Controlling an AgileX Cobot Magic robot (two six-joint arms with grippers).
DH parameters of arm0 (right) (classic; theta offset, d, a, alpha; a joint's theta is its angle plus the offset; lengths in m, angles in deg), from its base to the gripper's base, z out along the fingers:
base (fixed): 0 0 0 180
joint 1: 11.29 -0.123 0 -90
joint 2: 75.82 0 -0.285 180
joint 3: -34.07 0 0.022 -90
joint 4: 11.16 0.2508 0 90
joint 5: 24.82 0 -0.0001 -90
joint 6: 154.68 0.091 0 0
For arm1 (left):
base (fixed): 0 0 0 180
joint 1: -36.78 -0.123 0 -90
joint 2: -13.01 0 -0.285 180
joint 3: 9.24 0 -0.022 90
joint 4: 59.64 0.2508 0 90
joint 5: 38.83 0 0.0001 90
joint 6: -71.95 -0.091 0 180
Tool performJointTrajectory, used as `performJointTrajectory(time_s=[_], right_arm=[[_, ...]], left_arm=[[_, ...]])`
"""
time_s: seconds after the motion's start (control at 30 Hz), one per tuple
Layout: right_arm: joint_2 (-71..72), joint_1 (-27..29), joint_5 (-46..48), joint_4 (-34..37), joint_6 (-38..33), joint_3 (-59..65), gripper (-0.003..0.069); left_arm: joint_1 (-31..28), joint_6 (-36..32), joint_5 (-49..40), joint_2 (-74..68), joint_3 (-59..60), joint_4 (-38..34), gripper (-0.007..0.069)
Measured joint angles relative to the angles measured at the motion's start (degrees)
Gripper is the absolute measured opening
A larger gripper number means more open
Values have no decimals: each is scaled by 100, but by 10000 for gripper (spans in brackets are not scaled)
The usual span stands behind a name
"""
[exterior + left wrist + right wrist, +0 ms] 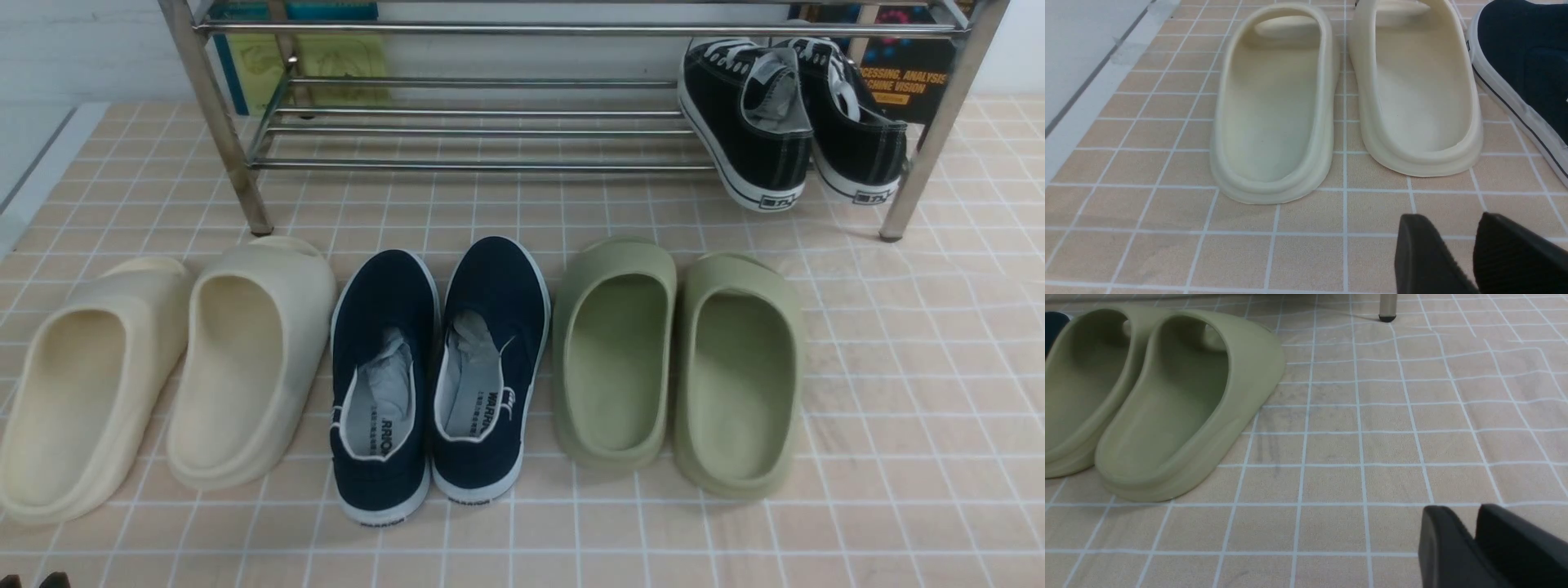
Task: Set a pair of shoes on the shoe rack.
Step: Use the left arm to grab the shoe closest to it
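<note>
The pair of shoes, two navy slip-ons with white soles, stands side by side on the tiled floor: the left one (384,304) and the right one (500,287), toes toward the shoe rack (490,165). The chrome rack stands behind them, its lower shelf bare on the left. In the left wrist view my left gripper (1449,218) hovers low over the tiles, open and empty, with a navy shoe (1523,53) ahead to one side. My right gripper (1461,510) is partly open and empty, over bare tiles beside the olive slippers.
Cream slippers (90,384) (245,359) flank the navy pair on the left, olive slippers (612,343) (739,376) on the right. Two black lace-up sneakers (751,122) (857,122) lean on the rack's right end. A rack post foot (1387,310) stands ahead. Books (326,57) stand behind the rack.
</note>
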Motion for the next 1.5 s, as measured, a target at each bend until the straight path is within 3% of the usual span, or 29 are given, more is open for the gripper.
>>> performJointTrajectory(time_s=[0.53, 0.63, 0.87, 1.03, 1.07, 1.13, 1.27, 1.4, 1.5], right_arm=[[0, 0, 7, 0, 0, 0, 173], [0, 0, 7, 0, 0, 0, 178], [0, 0, 7, 0, 0, 0, 184], [0, 0, 7, 0, 0, 0, 189], [0, 0, 7, 0, 0, 0, 190], [0, 0, 7, 0, 0, 0, 194], [0, 0, 7, 0, 0, 0, 199], [0, 0, 7, 0, 0, 0, 205], [0, 0, 7, 0, 0, 0, 209]], left_arm=[[0, 0, 219, 0, 29, 4, 240], [0, 5, 914, 0, 63, 4, 240], [0, 51, 3737, 0, 64, 53, 240], [0, 693, 5665, 0, 45, -508, 227], [0, 806, 5719, 0, -43, -643, 218], [0, 937, 5388, 0, -327, -856, 187], [0, 712, 3209, -542, -1943, -813, 43], [0, 393, 1238, -1607, -3112, -655, 12], [0, 363, 729, -2456, -3289, -666, 12]])
